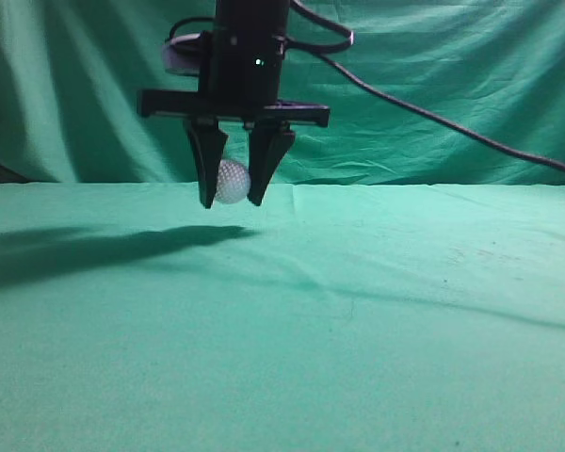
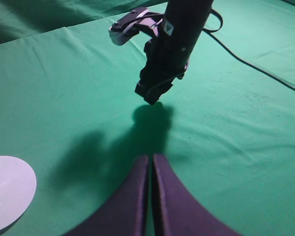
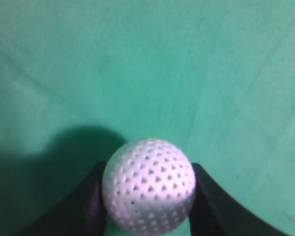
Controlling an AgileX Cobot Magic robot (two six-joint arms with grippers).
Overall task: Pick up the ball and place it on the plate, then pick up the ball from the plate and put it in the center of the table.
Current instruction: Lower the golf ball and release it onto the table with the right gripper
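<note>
The ball, a small white dimpled sphere, is held between the two black fingers of my right gripper, a little above the green table. In the right wrist view the ball fills the gap between the fingers of the right gripper, with its shadow on the cloth below. The left wrist view shows the right gripper from the side, with the ball hidden. My left gripper is shut and empty, low over the cloth. The white plate lies to its left.
A black cable runs from the right arm off to the right, and hangs above the cloth in the left wrist view. The draped green backdrop hangs behind the table. The arm casts a long shadow to the left.
</note>
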